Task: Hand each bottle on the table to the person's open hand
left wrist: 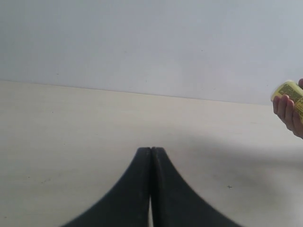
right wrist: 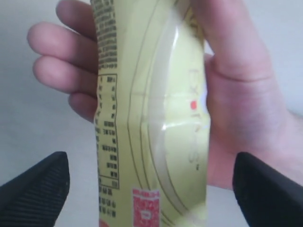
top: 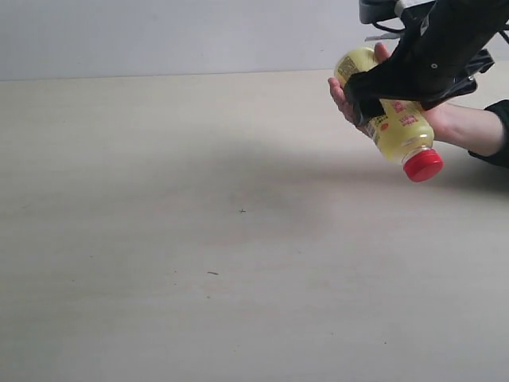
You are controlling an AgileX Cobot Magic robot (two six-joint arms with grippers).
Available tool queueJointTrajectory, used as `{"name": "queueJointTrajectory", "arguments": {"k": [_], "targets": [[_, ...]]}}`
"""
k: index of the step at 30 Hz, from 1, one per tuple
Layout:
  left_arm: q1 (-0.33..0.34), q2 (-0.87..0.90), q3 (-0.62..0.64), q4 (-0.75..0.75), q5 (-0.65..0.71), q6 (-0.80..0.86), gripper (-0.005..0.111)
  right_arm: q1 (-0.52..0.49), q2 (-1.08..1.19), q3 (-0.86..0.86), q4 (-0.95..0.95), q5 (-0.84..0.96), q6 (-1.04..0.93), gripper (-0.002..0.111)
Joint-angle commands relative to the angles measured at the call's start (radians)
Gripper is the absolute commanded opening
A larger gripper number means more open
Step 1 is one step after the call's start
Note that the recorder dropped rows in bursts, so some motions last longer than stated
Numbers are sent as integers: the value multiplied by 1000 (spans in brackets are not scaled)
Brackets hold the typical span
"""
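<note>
The yellow bottle [top: 402, 127] with its red cap [top: 422, 165] lies tilted in the person's open hand [top: 455, 123] at the far right, cap pointing toward the near side. My right gripper [top: 367, 95] straddles the bottle and is open. In the right wrist view its fingertips [right wrist: 35, 191] stand well clear on both sides of the bottle [right wrist: 151, 118], and the hand's [right wrist: 236, 109] fingers curl behind it. My left gripper [left wrist: 151, 150] is shut on nothing, high over the table [top: 199, 239]. The other bottles are out of view.
The person's dark sleeve [top: 497, 131] reaches in from the right edge. A pale grey wall [top: 159, 36] runs behind the table's far edge. A tiny dark cross mark [top: 242, 211] is on the table surface.
</note>
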State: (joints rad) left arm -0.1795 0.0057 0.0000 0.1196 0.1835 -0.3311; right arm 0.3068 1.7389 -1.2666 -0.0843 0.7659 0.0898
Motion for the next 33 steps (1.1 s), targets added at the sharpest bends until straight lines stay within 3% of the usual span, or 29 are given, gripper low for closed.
{"name": "queueJointTrajectory", "arguments": {"k": [1,6,10,14,26,33], "targets": [[1,-6,0,7,-6,-4,0,-4,-97,-7,5,-9,13,88],[1,-6,0,7,-6,-4,0,-4,-216,-7,26,61,25,88],[1,-6,0,7,-6,-4,0,-4,-306,-7,29,158,29,81],[1,-6,0,7,-6,-4,0,-4,-398,17,44,225,29,62],[1,-6,0,7,-6,-4,0,-4,-777,248,49,210,27,1],[1,-6,0,7,-6,-4,0,-4,-1098,296,123,210,10,0]]}}
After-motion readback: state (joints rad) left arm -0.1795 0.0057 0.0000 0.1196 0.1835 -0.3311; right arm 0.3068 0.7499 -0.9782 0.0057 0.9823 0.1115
